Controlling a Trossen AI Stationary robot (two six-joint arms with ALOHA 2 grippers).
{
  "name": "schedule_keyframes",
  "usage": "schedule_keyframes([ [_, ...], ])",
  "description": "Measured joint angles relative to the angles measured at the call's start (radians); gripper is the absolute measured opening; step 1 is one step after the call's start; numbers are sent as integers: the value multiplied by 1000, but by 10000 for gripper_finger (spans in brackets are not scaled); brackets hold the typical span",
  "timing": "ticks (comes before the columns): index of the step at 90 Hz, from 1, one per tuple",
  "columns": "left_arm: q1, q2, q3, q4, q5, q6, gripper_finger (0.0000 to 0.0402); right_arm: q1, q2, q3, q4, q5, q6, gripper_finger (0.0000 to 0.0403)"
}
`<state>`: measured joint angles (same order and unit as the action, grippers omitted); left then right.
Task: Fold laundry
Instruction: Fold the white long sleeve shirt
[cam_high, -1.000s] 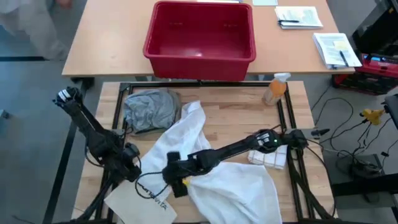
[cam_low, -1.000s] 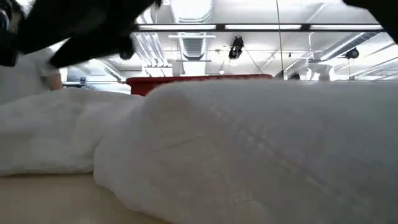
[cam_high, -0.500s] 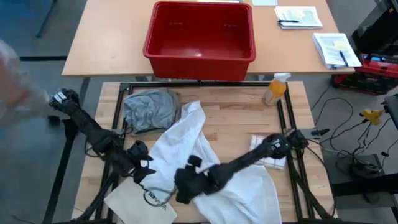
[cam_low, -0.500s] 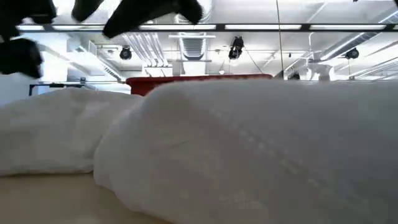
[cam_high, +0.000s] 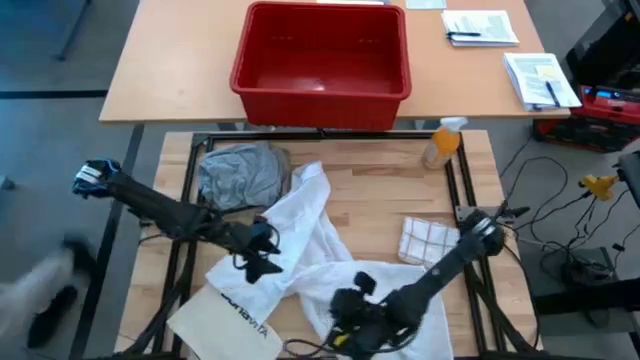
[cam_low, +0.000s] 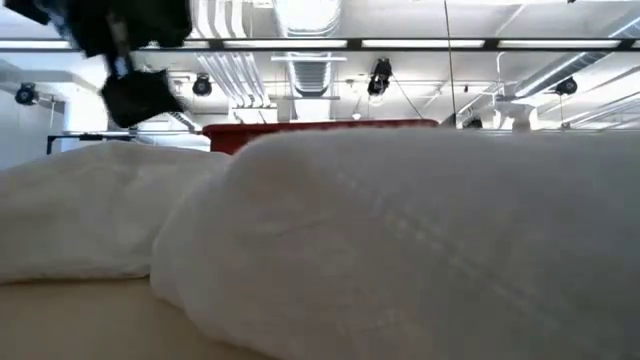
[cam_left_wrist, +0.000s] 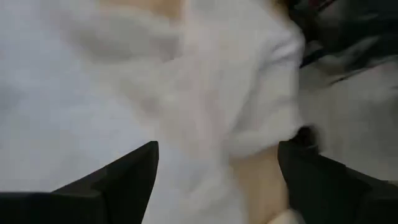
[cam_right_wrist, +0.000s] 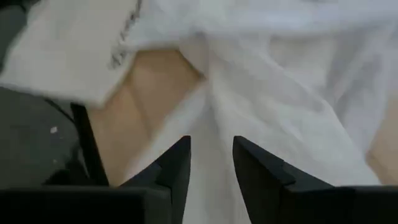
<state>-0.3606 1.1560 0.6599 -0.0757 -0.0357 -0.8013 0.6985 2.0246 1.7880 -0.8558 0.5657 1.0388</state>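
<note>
The large white shirt (cam_high: 320, 225) lies crumpled across the middle of the table, and it fills the low view (cam_low: 400, 250). A grey T-shirt (cam_high: 238, 178) is heaped at the far left. My left gripper (cam_high: 262, 262) hangs open above the shirt's left part (cam_left_wrist: 93, 93), and the low view shows it clear of the cloth (cam_low: 140, 95). My right gripper (cam_high: 347, 306) is near the front edge, over the shirt's near part. Its fingers (cam_right_wrist: 177, 165) stand a narrow gap apart, with a ridge of white cloth (cam_right_wrist: 210, 118) running under the gap. My right gripper points down at a ridge of the white shirt (cam_right_wrist: 210, 118) that runs along the gap between its fingers. I cannot tell whether the fingers touch the cloth.
A stiff white printed bag (cam_high: 215, 318) lies at the near left corner, partly under the shirt. A folded checked cloth (cam_high: 428, 240) lies at the right and a spray bottle (cam_high: 443, 143) stands at the far right. A red bin (cam_high: 320, 60) stands on the table behind.
My left gripper has gone toward the table's right edge, from beside the bag to above the shirt's left part. My right gripper has gone toward the near and right edges, along the shirt's near part. The shirt has kept its place.
</note>
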Motion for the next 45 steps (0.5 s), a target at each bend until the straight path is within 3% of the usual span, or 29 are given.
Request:
schedule_keyframes([
  [17,25,240,128,198,-71,81,312,111,-315,-487,179,12,124,93],
  [27,29,374,254,199,-127,138,312,152,-521,-734,241,-67,191,98],
  [36,62,491,369,143,-156,138,312,202,-700,-898,294,-164,198,124],
  [45,114,584,479,62,-156,103,312,258,-836,-1010,276,-181,185,170],
])
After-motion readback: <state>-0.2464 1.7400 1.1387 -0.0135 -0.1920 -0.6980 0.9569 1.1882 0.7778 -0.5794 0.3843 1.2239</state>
